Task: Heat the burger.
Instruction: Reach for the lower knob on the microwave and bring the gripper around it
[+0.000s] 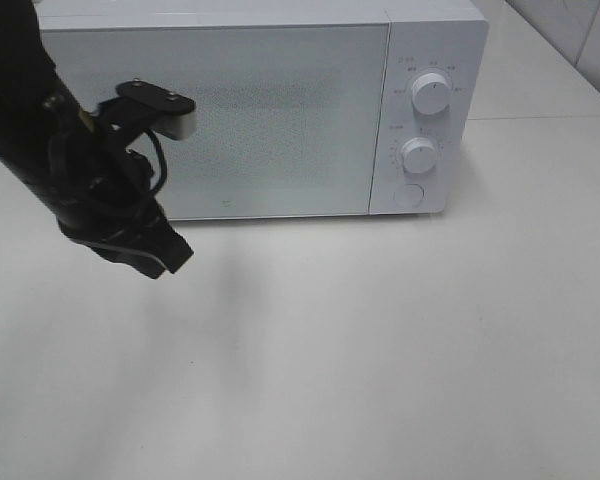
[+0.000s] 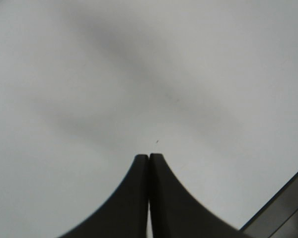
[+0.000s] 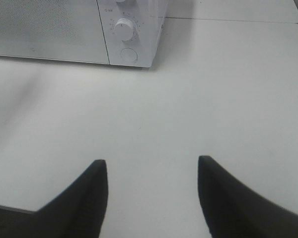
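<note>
no burger in sight — likely soft, to grip gently at the sides; left gripper [image 2: 149,156] closed on nothing, right gripper [image 3: 151,160] open.

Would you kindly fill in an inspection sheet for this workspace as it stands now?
Surface: white table, matte, no marks seen.
Job's things: burger not seen in any view; white microwave at the back of the table, door shut.
Clutter: nothing seen.
Grippers: left gripper shut, empty, over the table; right gripper open, empty.
Cables: black cable looped on the left arm.
Surroundings: tiled wall at far right.
</note>
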Tool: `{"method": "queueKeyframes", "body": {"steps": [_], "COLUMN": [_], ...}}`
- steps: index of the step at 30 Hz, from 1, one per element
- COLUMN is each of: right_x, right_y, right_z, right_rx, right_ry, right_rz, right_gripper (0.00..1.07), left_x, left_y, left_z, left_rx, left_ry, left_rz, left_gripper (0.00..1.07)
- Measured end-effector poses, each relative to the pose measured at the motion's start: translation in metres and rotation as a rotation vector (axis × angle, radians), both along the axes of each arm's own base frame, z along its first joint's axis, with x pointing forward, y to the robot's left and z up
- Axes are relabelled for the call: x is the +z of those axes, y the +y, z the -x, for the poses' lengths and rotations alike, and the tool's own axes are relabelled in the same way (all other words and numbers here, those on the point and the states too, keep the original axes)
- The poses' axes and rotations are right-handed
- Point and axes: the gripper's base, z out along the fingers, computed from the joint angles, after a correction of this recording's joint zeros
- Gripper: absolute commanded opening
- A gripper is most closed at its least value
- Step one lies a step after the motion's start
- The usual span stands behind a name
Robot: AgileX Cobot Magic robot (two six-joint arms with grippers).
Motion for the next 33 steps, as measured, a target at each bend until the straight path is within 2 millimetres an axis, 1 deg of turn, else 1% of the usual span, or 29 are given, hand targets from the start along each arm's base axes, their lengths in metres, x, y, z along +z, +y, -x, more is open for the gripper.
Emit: {"method": "queueKeyframes", "body": {"steps": [1, 2, 4, 7, 9, 10, 11, 12, 13, 14, 15, 16, 17, 18, 19, 20, 21, 22, 23, 24, 25, 26, 27, 28, 29, 30, 31, 32, 33], "right_x": [0.000, 0.000, 0.000, 0.000, 0.000, 0.000, 0.000, 0.000, 0.000, 0.000, 0.000, 0.000, 0.000, 0.000, 0.000, 0.000, 0.000, 0.000, 0.000, 0.000, 0.000, 0.000, 0.000, 0.000, 0.000, 0.000, 0.000, 0.000, 0.000], "right_y": [0.000, 0.000, 0.000, 0.000, 0.000, 0.000, 0.000, 0.000, 0.000, 0.000, 0.000, 0.000, 0.000, 0.000, 0.000, 0.000, 0.000, 0.000, 0.000, 0.000, 0.000, 0.000, 0.000, 0.000, 0.000, 0.000, 0.000, 0.000, 0.000], "right_z": [0.000, 0.000, 0.000, 0.000, 0.000, 0.000, 0.000, 0.000, 0.000, 0.000, 0.000, 0.000, 0.000, 0.000, 0.000, 0.000, 0.000, 0.000, 0.000, 0.000, 0.000, 0.000, 0.000, 0.000, 0.000, 0.000, 0.000, 0.000, 0.000], "right_rx": [0.000, 0.000, 0.000, 0.000, 0.000, 0.000, 0.000, 0.000, 0.000, 0.000, 0.000, 0.000, 0.000, 0.000, 0.000, 0.000, 0.000, 0.000, 0.000, 0.000, 0.000, 0.000, 0.000, 0.000, 0.000, 0.000, 0.000, 0.000, 0.000], "right_ry": [0.000, 0.000, 0.000, 0.000, 0.000, 0.000, 0.000, 0.000, 0.000, 0.000, 0.000, 0.000, 0.000, 0.000, 0.000, 0.000, 0.000, 0.000, 0.000, 0.000, 0.000, 0.000, 0.000, 0.000, 0.000, 0.000, 0.000, 0.000, 0.000], "right_rz": [0.000, 0.000, 0.000, 0.000, 0.000, 0.000, 0.000, 0.000, 0.000, 0.000, 0.000, 0.000, 0.000, 0.000, 0.000, 0.000, 0.000, 0.000, 0.000, 0.000, 0.000, 0.000, 0.000, 0.000, 0.000, 0.000, 0.000, 0.000, 0.000], "right_gripper": [0.53, 0.53, 0.53, 0.53, 0.53, 0.53, 0.53, 0.53, 0.53, 0.53, 0.53, 0.53, 0.53, 0.53, 0.53, 0.53, 0.53, 0.53, 0.53, 0.53, 0.53, 0.53, 0.53, 0.53, 0.53, 0.53, 0.53, 0.53, 0.53], "left_x": [0.005, 0.005, 0.021, 0.024, 0.042, 0.042, 0.047, 0.057, 0.057, 0.061, 0.071, 0.071, 0.076, 0.086, 0.086, 0.093, 0.093, 0.095, 0.099, 0.099, 0.102, 0.108, 0.108, 0.111, 0.111, 0.112, 0.112, 0.112, 0.112], "left_y": [0.005, 0.005, 0.034, 0.042, 0.076, 0.076, 0.085, 0.101, 0.101, 0.107, 0.119, 0.119, 0.125, 0.135, 0.135, 0.141, 0.141, 0.143, 0.147, 0.147, 0.150, 0.154, 0.154, 0.159, 0.159, 0.161, 0.165, 0.165, 0.167], "left_z": [0.001, 0.001, 0.002, 0.002, 0.006, 0.006, 0.008, 0.013, 0.013, 0.018, 0.030, 0.030, 0.038, 0.058, 0.058, 0.080, 0.080, 0.089, 0.111, 0.111, 0.123, 0.147, 0.147, 0.169, 0.169, 0.180, 0.201, 0.201, 0.212], "left_rx": [0.051, 0.051, 0.222, 0.247, 0.360, 0.360, 0.385, 0.435, 0.435, 0.453, 0.488, 0.488, 0.511, 0.534, 0.534, 0.542, 0.542, 0.548, 0.551, 0.551, 0.553, 0.554, 0.554, 0.555, 0.555, 0.555, 0.555, 0.555, 0.555], "left_ry": [0.006, 0.006, 0.037, 0.047, 0.077, 0.077, 0.079, 0.073, 0.073, 0.072, 0.052, 0.052, 0.039, 0.007, 0.007, -0.030, -0.030, -0.047, -0.088, -0.088, -0.121, -0.193, -0.193, -0.257, -0.257, -0.296, -0.365, -0.365, -0.402], "left_rz": [-0.010, -0.010, -0.065, -0.081, -0.105, -0.105, -0.108, -0.103, -0.103, -0.103, -0.089, -0.089, -0.080, -0.067, -0.067, -0.051, -0.051, -0.044, -0.024, -0.024, -0.007, 0.029, 0.029, 0.061, 0.061, 0.081, 0.116, 0.116, 0.133], "left_gripper": [0.00, 0.00, 0.00, 0.00, 0.00, 0.00, 0.00, 0.00, 0.00, 0.00, 0.00, 0.00, 0.00, 0.00, 0.00, 0.00, 0.00, 0.00, 0.00, 0.00, 0.00, 0.00, 0.00, 0.00, 0.00, 0.00, 0.00, 0.00, 0.00]}}
